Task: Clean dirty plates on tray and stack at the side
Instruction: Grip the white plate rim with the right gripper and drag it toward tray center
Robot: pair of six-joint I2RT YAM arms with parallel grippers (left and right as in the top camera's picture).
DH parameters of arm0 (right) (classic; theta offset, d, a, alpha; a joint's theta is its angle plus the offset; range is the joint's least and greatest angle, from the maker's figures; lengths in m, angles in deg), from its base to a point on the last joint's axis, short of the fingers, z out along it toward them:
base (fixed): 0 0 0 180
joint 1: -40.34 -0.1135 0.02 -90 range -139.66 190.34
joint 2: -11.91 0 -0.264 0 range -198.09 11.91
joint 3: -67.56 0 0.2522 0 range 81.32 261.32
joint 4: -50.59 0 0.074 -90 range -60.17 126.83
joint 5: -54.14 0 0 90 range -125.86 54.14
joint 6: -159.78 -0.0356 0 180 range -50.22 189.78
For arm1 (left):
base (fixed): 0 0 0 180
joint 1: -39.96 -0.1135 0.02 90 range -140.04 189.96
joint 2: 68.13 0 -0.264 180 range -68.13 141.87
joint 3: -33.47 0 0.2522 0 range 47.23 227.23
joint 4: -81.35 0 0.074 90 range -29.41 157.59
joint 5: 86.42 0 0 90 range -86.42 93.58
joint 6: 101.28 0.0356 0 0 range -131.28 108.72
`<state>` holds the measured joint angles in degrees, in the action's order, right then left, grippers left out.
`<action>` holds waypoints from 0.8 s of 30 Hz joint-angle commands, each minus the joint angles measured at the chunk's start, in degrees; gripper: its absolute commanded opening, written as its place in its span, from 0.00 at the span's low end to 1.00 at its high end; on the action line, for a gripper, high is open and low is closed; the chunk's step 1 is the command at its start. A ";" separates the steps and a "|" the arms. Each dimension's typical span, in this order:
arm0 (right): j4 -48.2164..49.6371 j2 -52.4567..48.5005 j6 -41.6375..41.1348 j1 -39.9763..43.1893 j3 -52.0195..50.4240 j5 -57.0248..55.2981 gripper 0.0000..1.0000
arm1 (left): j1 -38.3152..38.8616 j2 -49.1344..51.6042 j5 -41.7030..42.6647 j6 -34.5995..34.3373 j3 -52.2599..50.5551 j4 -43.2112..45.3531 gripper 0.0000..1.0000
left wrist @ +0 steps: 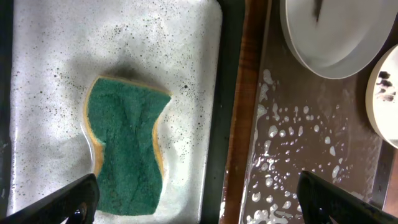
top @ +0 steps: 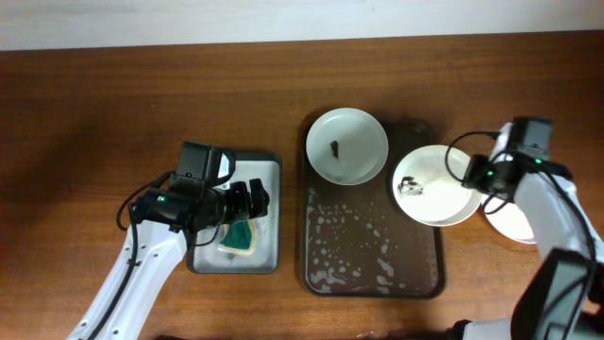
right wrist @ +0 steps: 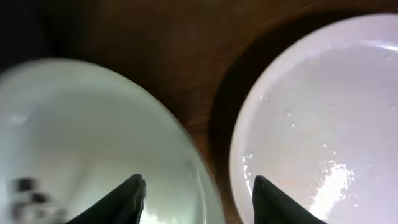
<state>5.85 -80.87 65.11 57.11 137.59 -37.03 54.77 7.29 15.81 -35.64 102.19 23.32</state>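
The dark brown tray (top: 373, 241) lies at the table's middle, wet with foam. One white plate (top: 347, 144) with a dark speck sits at its far end. A second plate (top: 434, 186) with dark specks lies over the tray's right rim. A third plate (top: 514, 225) rests on the table to the right, partly hidden by my right arm, and looks wet and clean in the right wrist view (right wrist: 323, 124). My right gripper (right wrist: 199, 202) is open, its fingers on either side of the speckled plate's (right wrist: 81, 137) right rim. My left gripper (left wrist: 196, 202) is open and empty above the green sponge (left wrist: 124, 149).
The sponge lies in a smaller grey tray (top: 267, 170) left of the brown tray, also seen in the left wrist view (left wrist: 186, 50). A strip of bare wood (left wrist: 239, 124) separates the two trays. The table's far edge runs along the top of the overhead view.
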 commanded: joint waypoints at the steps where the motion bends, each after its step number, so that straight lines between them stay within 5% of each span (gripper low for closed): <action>1: 1.97 -3.65 1.68 -0.63 0.20 -6.78 0.40 | -0.35 -0.66 0.42 0.48 -0.07 0.09 1.00; 4: 1.49 -4.02 1.68 -0.63 0.22 -4.81 0.05 | -0.35 -0.66 0.42 0.48 -0.07 0.09 1.00; 18: -18.23 13.33 -3.32 -0.63 2.56 8.33 0.04 | -0.35 -0.66 0.44 0.48 -0.07 0.09 1.00; 20: -14.69 11.52 -5.16 -0.59 2.51 8.26 0.45 | -0.35 -0.66 0.44 0.48 -0.07 0.09 1.00; 24: -13.55 3.87 -17.90 -0.63 2.51 14.73 0.62 | -0.35 -0.66 0.44 0.48 -0.07 0.09 1.00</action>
<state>-8.14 -71.23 57.29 56.81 139.43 -28.31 54.77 7.29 15.81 -35.64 102.19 23.32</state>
